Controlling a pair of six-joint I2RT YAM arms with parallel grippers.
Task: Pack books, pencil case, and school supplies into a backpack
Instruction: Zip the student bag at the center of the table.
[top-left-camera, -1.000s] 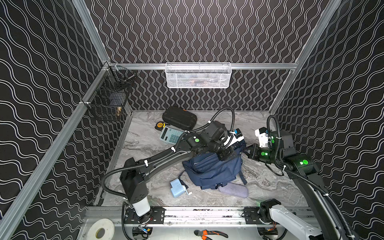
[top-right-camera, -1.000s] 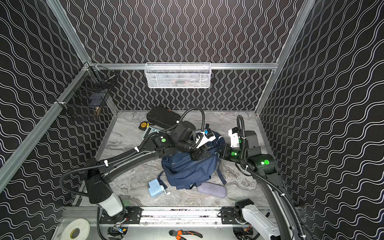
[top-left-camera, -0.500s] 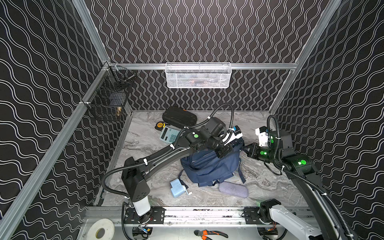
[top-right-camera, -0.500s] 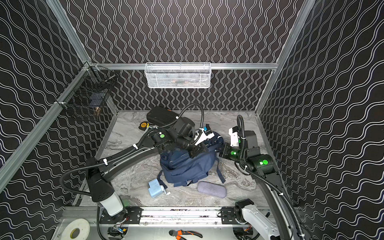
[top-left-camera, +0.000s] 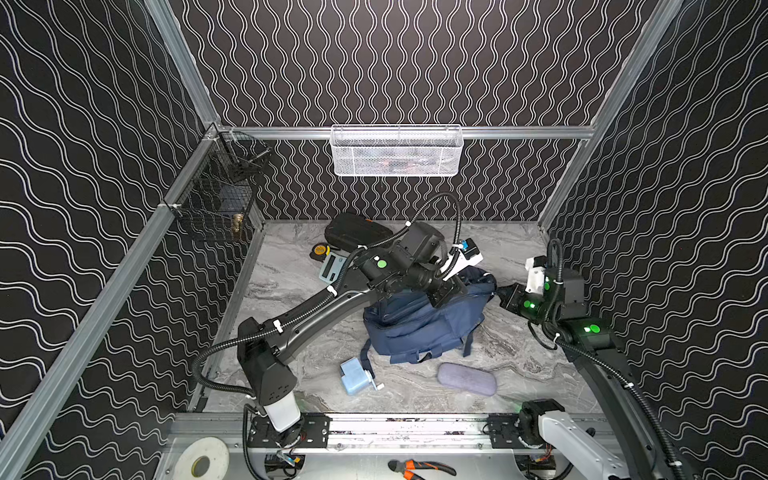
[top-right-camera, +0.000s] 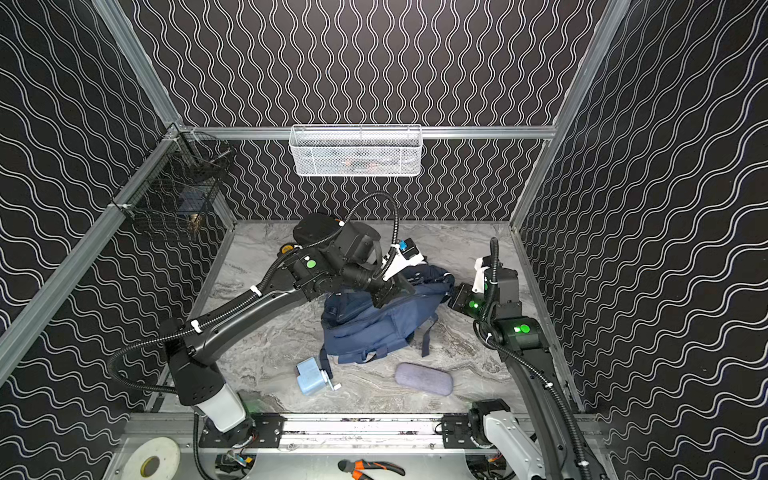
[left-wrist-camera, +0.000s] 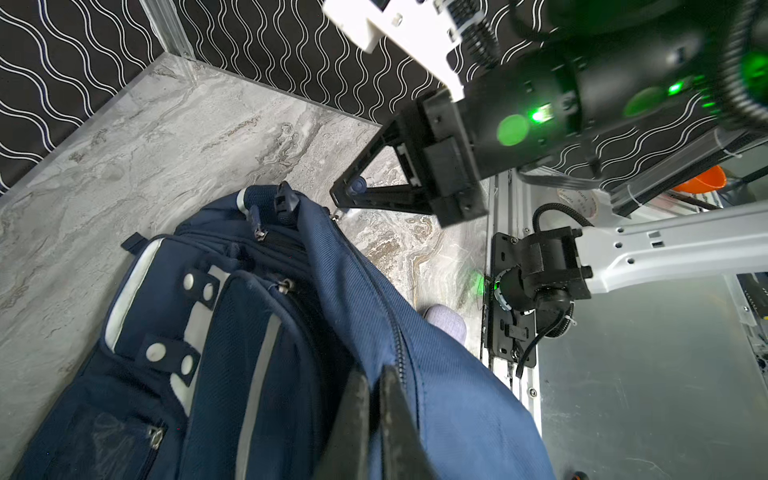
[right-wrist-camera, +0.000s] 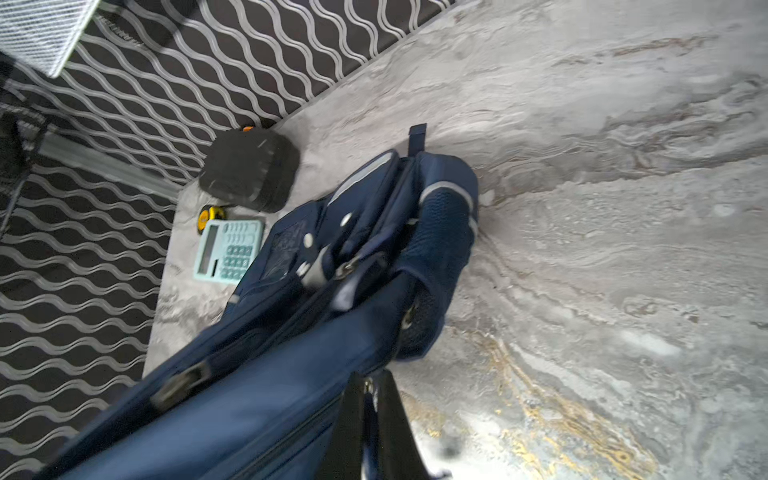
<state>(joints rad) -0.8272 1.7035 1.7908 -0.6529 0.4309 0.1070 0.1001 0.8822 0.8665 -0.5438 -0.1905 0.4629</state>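
The navy backpack lies slumped mid-table. My left gripper is shut on a fold of the backpack beside a zip. My right gripper is shut on the top end of the backpack, a small metal piece showing between its tips. The grey-lavender pencil case lies in front of it. The light-blue sharpener stands front left. The mint calculator lies behind my left arm. The books are out of view.
A black hard case and a yellow tape measure sit at the back left. A white mesh basket hangs on the back wall, a black wire basket on the left wall. A tape roll and pliers lie beyond the front rail.
My left gripper has closed on the backpack's fabric and drawn it slightly back and left. The backpack has come off the pencil case. The right gripper stays shut but has moved slightly back and right.
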